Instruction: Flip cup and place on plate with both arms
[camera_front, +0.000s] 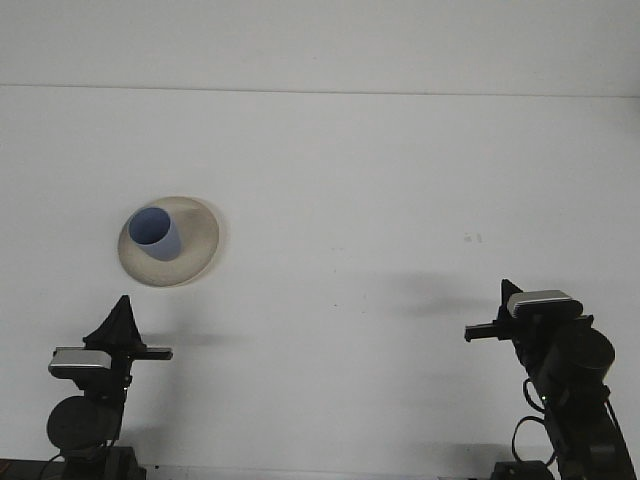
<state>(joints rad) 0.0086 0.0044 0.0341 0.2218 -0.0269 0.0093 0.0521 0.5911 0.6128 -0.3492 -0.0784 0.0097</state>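
Note:
A blue cup (155, 233) stands mouth up on a beige plate (202, 238) at the left of the white table, leaning slightly toward the plate's left side. My left gripper (150, 352) sits low at the bottom left, well in front of the plate and apart from it, pointing to the back. At the bottom right, my right gripper (476, 332) points to the back and slightly left, far from the cup. Nothing is seen held by either gripper.
The white table (380, 200) runs back to a wall line at the top. A small dark mark (471, 238) lies on the surface at the right.

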